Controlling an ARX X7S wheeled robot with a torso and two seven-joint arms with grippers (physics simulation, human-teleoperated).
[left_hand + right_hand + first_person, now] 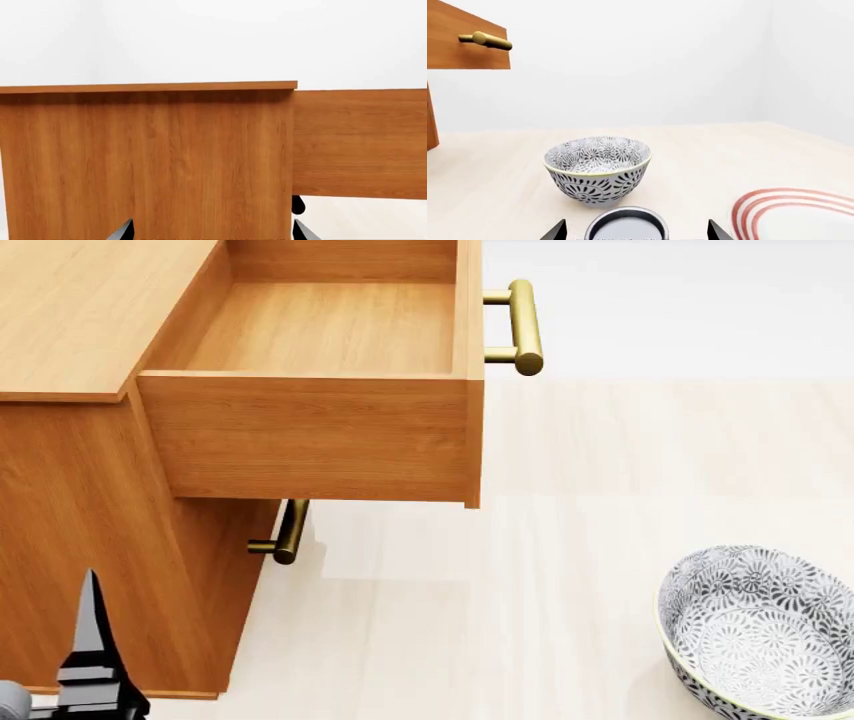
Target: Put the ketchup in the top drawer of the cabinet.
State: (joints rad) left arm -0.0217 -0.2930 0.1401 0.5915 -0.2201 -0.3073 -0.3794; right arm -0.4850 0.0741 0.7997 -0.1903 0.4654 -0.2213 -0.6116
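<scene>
Top drawer: the upper orange-brown wood-grain drawer box point(320, 435) stands pulled well out of the cabinet, its inside bare, its brass cylindrical bar handle point(523, 327) on the right-hand front.

Cabinet: the boxy orange-brown wood-grain cabinet point(80, 500) fills the left of the head view; the lower drawer's brass bar handle point(287, 532) shows under the open box, that drawer being closed.

Ketchup: only a plain silver-grey round lid point(626, 228) shows, at the near edge of the right wrist view, between the right gripper's two finger tips; the red label is out of sight, so it is judged to be the small tin can. It is not in the head view.

Right gripper point(636, 231): jaws spread to either side of the lid with a gap on each side; it appears released and not yet clasping the can.

Left gripper point(212, 231): jaws apart and empty, close to the cabinet's side panel; one dark finger point(91, 635) shows in the head view.

Other things: a white bowl with a dark flower pattern point(598, 169) stands just beyond the can; a white plate with red rings point(797, 217) lies to the right.

Progress: the drawer is open, so the opening step looks done. Left, by judgement: grasp the can, carry it left to the drawer, set it inside.
</scene>
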